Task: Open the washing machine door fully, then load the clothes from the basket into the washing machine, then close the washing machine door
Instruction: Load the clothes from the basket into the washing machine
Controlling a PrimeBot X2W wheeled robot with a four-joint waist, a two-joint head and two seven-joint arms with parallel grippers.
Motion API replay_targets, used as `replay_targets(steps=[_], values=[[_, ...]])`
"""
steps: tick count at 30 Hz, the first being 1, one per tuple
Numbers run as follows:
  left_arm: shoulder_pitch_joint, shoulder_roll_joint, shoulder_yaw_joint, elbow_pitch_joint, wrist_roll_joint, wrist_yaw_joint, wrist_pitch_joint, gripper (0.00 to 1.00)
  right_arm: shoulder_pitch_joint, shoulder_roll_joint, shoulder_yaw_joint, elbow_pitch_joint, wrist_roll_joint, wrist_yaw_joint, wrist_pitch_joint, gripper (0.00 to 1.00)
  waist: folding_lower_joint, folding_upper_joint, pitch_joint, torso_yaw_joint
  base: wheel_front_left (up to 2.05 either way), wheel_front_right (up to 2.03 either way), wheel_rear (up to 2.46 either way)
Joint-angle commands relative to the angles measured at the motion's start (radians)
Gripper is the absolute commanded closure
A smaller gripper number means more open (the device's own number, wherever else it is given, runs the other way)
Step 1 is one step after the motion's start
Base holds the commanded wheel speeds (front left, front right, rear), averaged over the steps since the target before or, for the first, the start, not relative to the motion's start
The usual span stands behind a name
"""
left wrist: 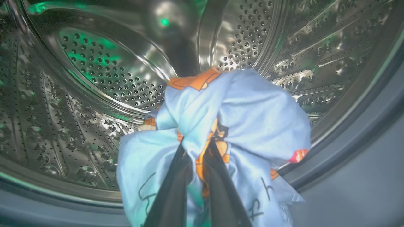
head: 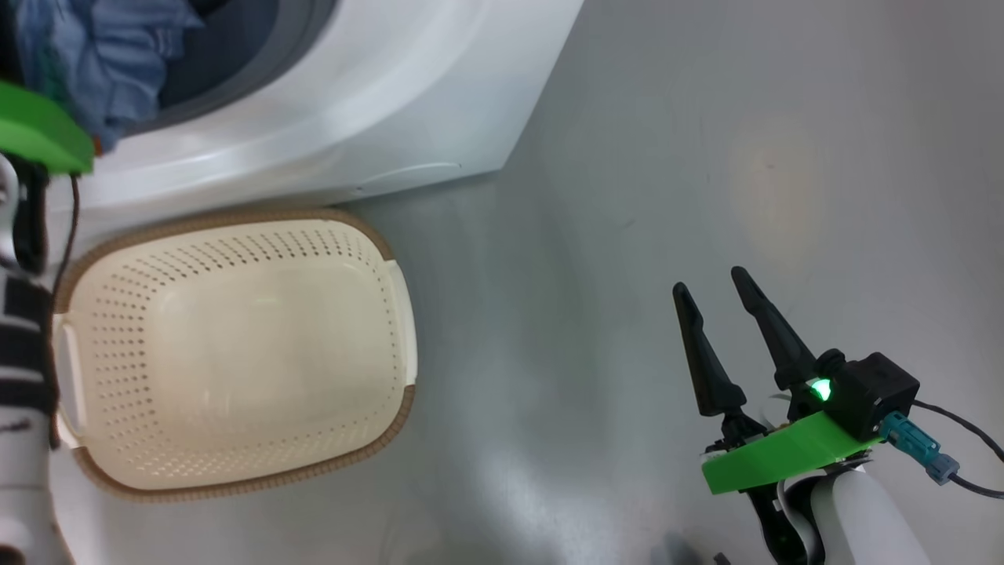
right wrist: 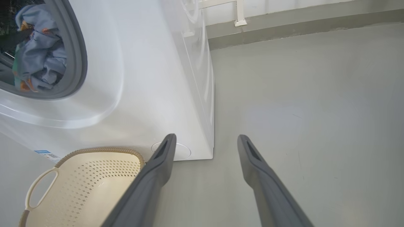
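left wrist view looks straight into the steel drum, and the left gripper is pinched tight on a bunched blue garment with orange-brown cartoon prints, the two dark fingers nearly together with a fold of cloth squeezed between them. the garment hangs in the mouth of the drum, just inside the grey seal, with its lower folds drooping toward the seal's bottom lip; i cannot tell whether it touches the drum wall. from the head view the same blue bundle shows in the opening of the white machine, beside the green bracket of the left arm. the cream basket sits on the grey floor close against the foot of the machine's front, its perforated walls and smooth bottom bare to the eye. the right gripper hangs over the floor well to the right of the basket, past the machine's front corner, its fingers spread wide apart and holding nothing; the right wrist view shows the floor between its fingers.
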Motion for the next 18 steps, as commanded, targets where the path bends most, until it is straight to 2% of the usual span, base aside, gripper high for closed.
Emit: replay_targets(steps=[1, 14, 18], values=[[-0.051, 0.057, 0.009, -0.002, 0.013, -0.004, -0.001, 1.00, 0.000, -0.001, 0.029, -0.022, 0.014, 0.002, -0.005, 0.00, 0.0000, 0.0000, 0.032, -0.013, 0.00, 0.00, 0.00], [-0.234, 0.058, -0.059, 0.124, 0.039, -0.009, 0.003, 1.00, -0.011, -0.001, 0.075, -0.020, 0.045, 0.002, -0.005, 0.00, 0.0000, 0.0000, 0.096, -0.043, 0.00, 0.00, 0.00], [-0.282, 0.075, -0.063, 0.166, 0.036, -0.010, 0.006, 1.00, -0.006, -0.001, 0.092, -0.020, 0.056, 0.002, -0.005, 0.00, 0.0000, 0.0000, 0.113, -0.062, 0.00, 0.00, 0.00]])
